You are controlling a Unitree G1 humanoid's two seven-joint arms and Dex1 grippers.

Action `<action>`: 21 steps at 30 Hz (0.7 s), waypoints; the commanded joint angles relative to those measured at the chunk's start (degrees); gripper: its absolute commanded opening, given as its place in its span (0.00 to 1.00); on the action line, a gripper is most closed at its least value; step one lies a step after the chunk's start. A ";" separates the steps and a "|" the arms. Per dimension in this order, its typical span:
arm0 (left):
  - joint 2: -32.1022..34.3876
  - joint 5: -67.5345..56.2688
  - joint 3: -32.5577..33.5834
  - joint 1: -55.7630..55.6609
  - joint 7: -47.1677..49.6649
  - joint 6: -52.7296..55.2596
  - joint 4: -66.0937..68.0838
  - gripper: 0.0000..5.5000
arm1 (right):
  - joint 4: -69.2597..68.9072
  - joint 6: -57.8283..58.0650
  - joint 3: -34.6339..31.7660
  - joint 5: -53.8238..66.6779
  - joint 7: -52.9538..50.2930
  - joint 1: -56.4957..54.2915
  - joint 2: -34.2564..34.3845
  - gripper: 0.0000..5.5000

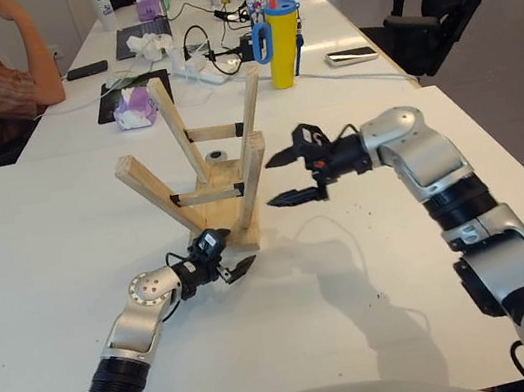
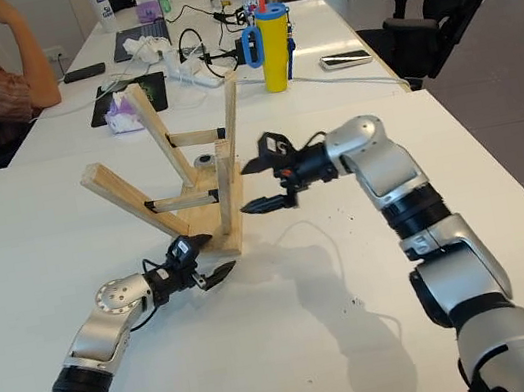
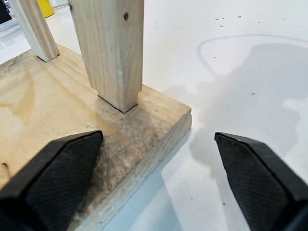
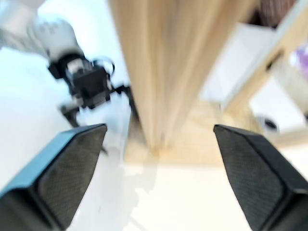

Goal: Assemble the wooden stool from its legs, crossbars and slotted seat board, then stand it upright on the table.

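the stool (image 1: 208,180) sits upside down near the middle of the white table (image 1: 376,267). its seat board (image 1: 221,177) lies flat on the tabletop and four legs stick up from it, splayed outward. the near left leg (image 1: 156,196) leans toward 10 o'clock and the near right leg (image 1: 252,183) stands closer to upright. one crossbar (image 1: 213,132) joins the two far legs high up, and another (image 1: 206,196) joins the near pair lower down.

the left gripper (image 1: 237,267) is low over the table at the board's near corner, at 6 o'clock from the stool. its fingers are spread apart. in the left wrist view one finger (image 3: 53,168) lies over the board's surface, the other (image 3: 255,168) over bare table, and the board's corner sits in the gap. a leg's foot (image 3: 113,48) is seated in the board just ahead. whether either finger touches the wood cannot be told.

the right gripper (image 1: 272,184) hangs above the table at 3 o'clock from the near right leg, just beside it at mid-height, with its fingers wide apart and holding nothing.

farther back, at 1 to 2 o'clock from the stool, stand a yellow bottle (image 1: 282,42) and a phone (image 1: 351,56).
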 commanded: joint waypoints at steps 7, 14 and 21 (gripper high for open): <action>0.33 3.45 -3.31 3.96 -0.14 8.47 8.44 0.78 | -14.57 19.78 -28.69 36.44 -24.21 -18.58 13.03 0.51; -0.14 3.39 -3.35 3.25 -0.01 8.29 8.97 0.78 | -14.82 19.66 -13.25 27.10 -41.89 -7.03 21.74 0.51; -0.38 3.45 -3.69 3.43 -0.14 8.42 8.63 0.78 | -11.36 17.45 5.43 12.03 -41.75 11.15 15.81 0.51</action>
